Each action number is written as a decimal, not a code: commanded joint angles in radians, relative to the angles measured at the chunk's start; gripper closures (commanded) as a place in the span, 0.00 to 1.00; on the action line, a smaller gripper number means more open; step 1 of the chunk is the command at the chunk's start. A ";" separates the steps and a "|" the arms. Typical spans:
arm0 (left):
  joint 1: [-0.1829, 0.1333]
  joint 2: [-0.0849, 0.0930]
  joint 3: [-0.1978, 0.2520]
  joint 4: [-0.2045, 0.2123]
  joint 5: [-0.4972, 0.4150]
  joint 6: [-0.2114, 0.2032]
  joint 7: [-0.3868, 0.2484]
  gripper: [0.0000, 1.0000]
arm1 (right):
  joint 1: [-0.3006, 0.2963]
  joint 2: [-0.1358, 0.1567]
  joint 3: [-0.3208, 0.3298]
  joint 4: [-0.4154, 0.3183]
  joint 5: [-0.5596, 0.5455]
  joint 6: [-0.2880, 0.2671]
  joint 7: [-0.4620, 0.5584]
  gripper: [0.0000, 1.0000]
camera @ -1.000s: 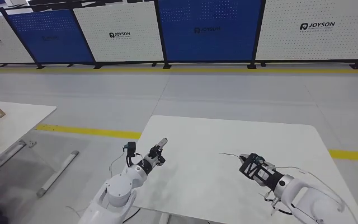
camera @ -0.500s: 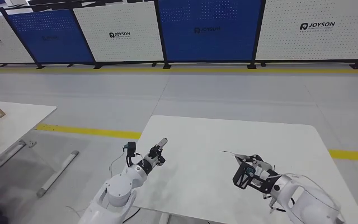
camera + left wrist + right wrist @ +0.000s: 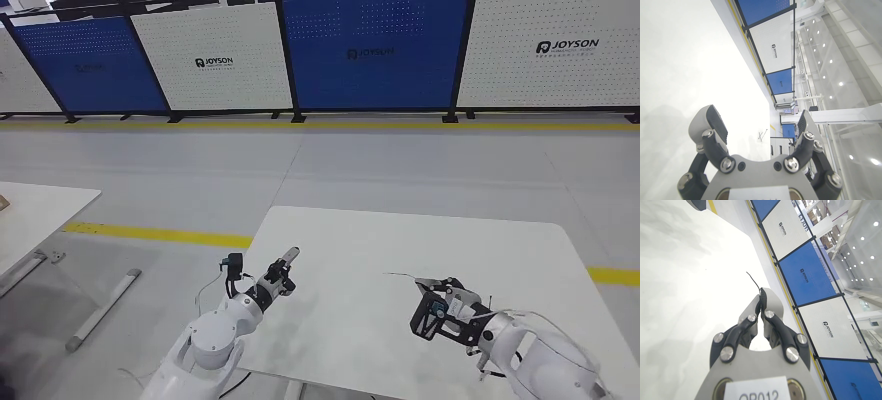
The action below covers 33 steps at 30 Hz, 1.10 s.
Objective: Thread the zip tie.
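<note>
White arms [image 3: 215, 340]; right tool [image 3: 761, 294] grey plate, black links, silver screws, white label.

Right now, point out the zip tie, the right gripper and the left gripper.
zip tie [image 3: 754, 281]: right wrist view, on the free strand sticking out past the fingertips.
right gripper [image 3: 761, 293]: right wrist view, between its shut fingertips.
left gripper [image 3: 759, 113]: left wrist view, midway between its open fingertips.
</note>
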 commanded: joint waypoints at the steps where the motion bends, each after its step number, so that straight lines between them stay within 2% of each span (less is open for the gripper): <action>1: 0.000 0.000 0.000 0.000 0.000 0.000 0.000 0.00 | -0.001 0.000 0.002 0.002 0.000 0.005 0.001 1.00; 4: 0.000 0.000 0.000 0.000 0.000 0.000 0.000 0.00 | 0.037 0.005 0.000 -0.011 0.000 0.000 0.027 1.00; 8: 0.000 0.000 0.000 0.000 0.000 0.000 0.000 0.00 | 0.143 0.031 -0.071 -0.040 0.000 0.000 0.086 1.00; 10: 0.000 0.000 0.000 0.000 0.000 0.000 0.000 0.00 | 0.222 0.048 -0.141 -0.060 0.000 0.000 0.150 1.00; 13: 0.000 0.000 0.000 0.000 0.000 0.000 0.000 0.00 | 0.339 0.062 -0.273 -0.040 0.000 0.000 0.148 1.00; 14: 0.000 0.000 0.000 0.000 0.000 0.000 0.000 0.00 | 0.360 0.064 -0.298 -0.034 0.000 0.000 0.149 1.00; 26: -0.002 -0.001 0.000 0.000 -0.014 0.002 0.000 0.00 | 0.360 0.064 -0.298 -0.034 0.000 0.000 0.149 1.00; 29: -0.010 -0.005 -0.018 -0.024 -0.120 0.042 0.001 0.00 | 0.360 0.064 -0.298 -0.034 0.000 0.000 0.149 1.00; 32: -0.014 -0.008 -0.039 -0.056 -0.225 0.111 -0.018 0.00 | 0.360 0.064 -0.298 -0.034 0.000 0.000 0.149 1.00; 33: -0.013 -0.008 -0.041 -0.059 -0.244 0.116 -0.019 0.00 | 0.360 0.064 -0.298 -0.034 0.000 0.000 0.149 1.00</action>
